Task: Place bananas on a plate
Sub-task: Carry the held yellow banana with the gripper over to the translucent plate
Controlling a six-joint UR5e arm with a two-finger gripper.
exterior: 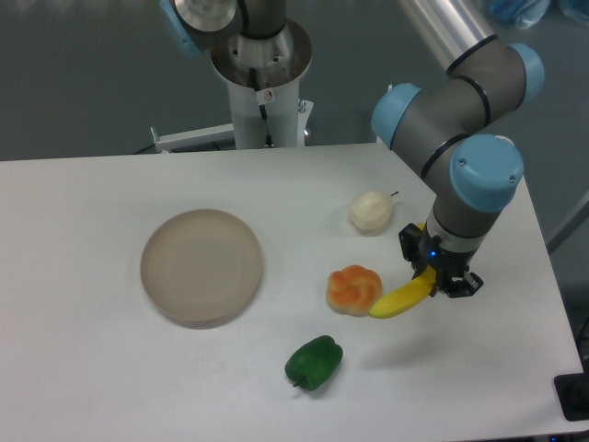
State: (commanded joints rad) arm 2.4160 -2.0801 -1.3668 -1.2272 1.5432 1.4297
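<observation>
From the fixed camera, my gripper [440, 279] is clamped on the banana [402, 300] at its right end: smooth, bright yellow, gently curved, its left tip just beside the lumpy orange fruit [353, 289]. The banana is held clear of the white table [110, 368]. The plate [202, 266] sits well apart to the left, round, shallow, matte tan with a low raised rim. Far of me, a pale cream round fruit [371, 212]; near, a glossy green pepper [314, 363]. My fingertips are dark and hard to make out behind the wrist.
</observation>
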